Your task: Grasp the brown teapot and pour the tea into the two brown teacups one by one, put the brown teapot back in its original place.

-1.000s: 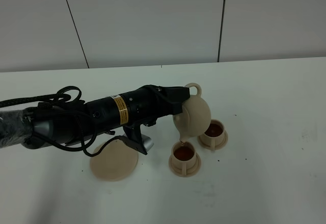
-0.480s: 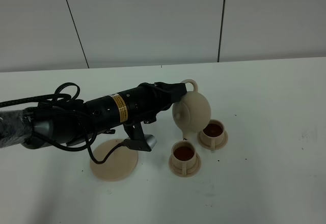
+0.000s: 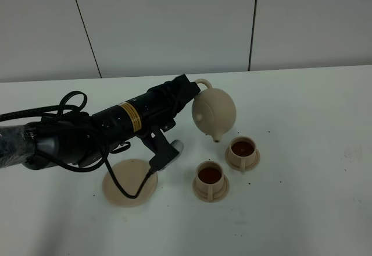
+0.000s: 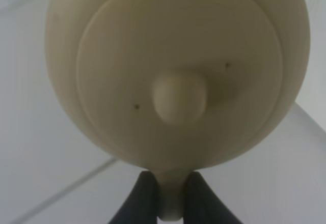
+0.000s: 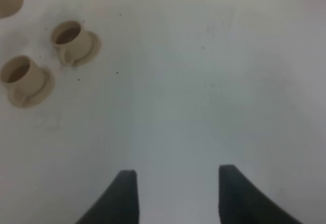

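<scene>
My left gripper [image 3: 192,93] is shut on the loop handle of the brown teapot [image 3: 214,114] and holds it in the air, tipped on its side with the spout down, above and behind the two teacups. In the left wrist view the teapot's lid and knob [image 4: 179,98] fill the frame and my left gripper [image 4: 170,196] pinches the handle. Both brown teacups [image 3: 210,175] [image 3: 243,148] stand on their small saucers with dark tea in them. The flat tan disc [image 3: 130,182] lies bare, partly under the left arm. My right gripper [image 5: 175,196] is open and empty over bare table.
The black left arm and its cable [image 3: 87,134] reach across the table's left half. The cups also show in the right wrist view [image 5: 20,76] [image 5: 71,36]. A grey panelled wall [image 3: 174,23] stands behind the white table [image 3: 314,198].
The left gripper has lifted the teapot up and back, away from the near cup, and swung the spout off it. The pouring over the near cup has stopped.
</scene>
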